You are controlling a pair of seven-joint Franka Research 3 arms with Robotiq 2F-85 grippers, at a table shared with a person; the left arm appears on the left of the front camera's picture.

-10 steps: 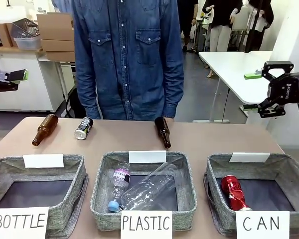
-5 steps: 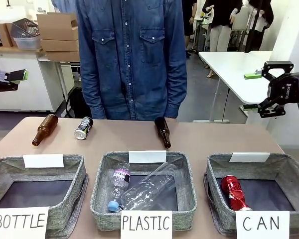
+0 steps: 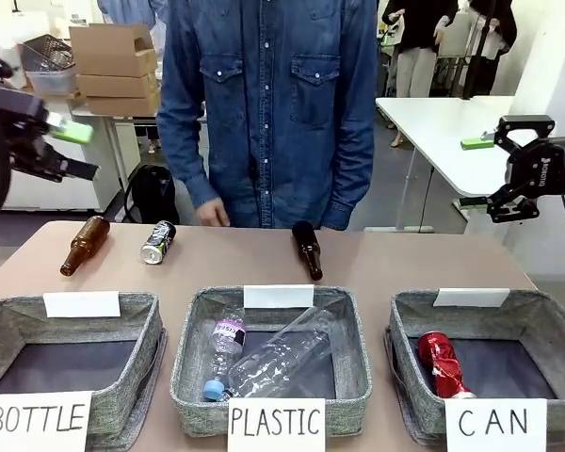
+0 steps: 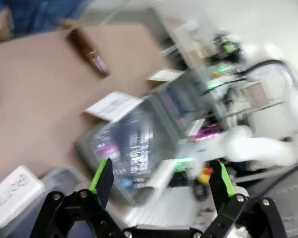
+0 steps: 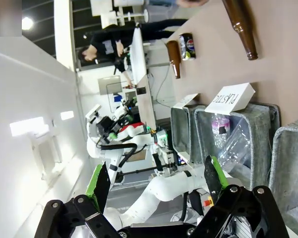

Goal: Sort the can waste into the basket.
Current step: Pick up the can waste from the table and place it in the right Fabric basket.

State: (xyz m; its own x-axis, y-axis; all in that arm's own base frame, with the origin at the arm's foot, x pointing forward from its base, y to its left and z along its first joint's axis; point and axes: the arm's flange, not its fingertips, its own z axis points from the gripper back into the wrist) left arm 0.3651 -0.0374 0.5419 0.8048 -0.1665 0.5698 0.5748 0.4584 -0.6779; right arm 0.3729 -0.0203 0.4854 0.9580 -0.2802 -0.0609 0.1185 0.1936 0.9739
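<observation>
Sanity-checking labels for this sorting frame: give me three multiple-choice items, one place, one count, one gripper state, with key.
1. Where is the black and silver can? A in the CAN basket; B on the bare table; C in the PLASTIC basket.
2. How many brown glass bottles lie on the table? A one; B two; C three.
3. The right gripper is: A shut on a bottle; B shut, empty; C open, empty.
Key: 1 B, it lies on bare tabletop; 2 B, one at left, one at centre; 3 C, its fingers stand apart in the air.
</observation>
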